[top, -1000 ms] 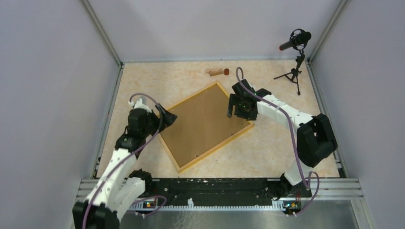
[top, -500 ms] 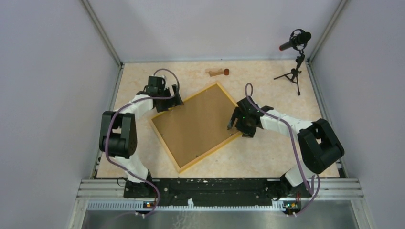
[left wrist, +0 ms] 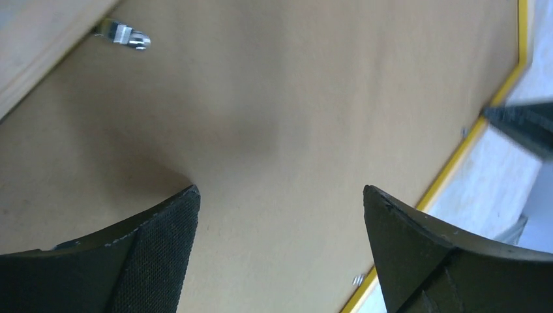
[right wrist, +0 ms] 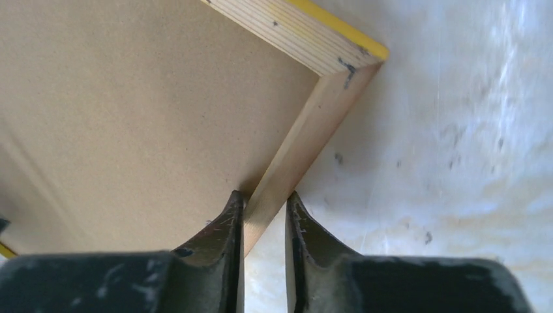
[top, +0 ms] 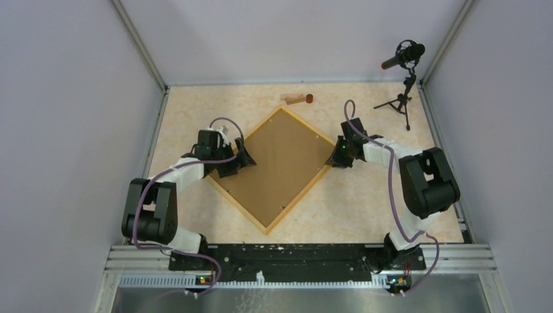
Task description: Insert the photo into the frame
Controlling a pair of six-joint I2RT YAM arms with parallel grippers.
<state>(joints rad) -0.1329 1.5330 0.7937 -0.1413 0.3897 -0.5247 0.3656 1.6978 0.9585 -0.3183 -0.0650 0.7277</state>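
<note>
1. My right end effector [right wrist: 264, 202] was wide a moment ago. Now it has closed on the side rail of the frame [top: 237, 206], just beside the frame's right corner.
2. The frame has turned on the tabletop [top: 365, 202]. It now lies like a diamond, with 1 corner pointing at my bases.
3. My left end effector [left wrist: 280, 195] has swung over to the frame's left corner. It is wide open and grips nothing. It hangs over the brown backing board [top: 274, 166].
4. I think I am getting the frame ready. Its back faces up and the board fills it. I see the photo in none of the 3 views, so I cannot tell where it is.
5. The top view shows the whole frame and both arms, but not my grip. The right wrist view does: 1 finger is on the board side of the rail and 1 is on the outside.
6. Only the left wrist view shows a small metal clip [left wrist: 124, 36] clearly, at the board's edge.
</note>
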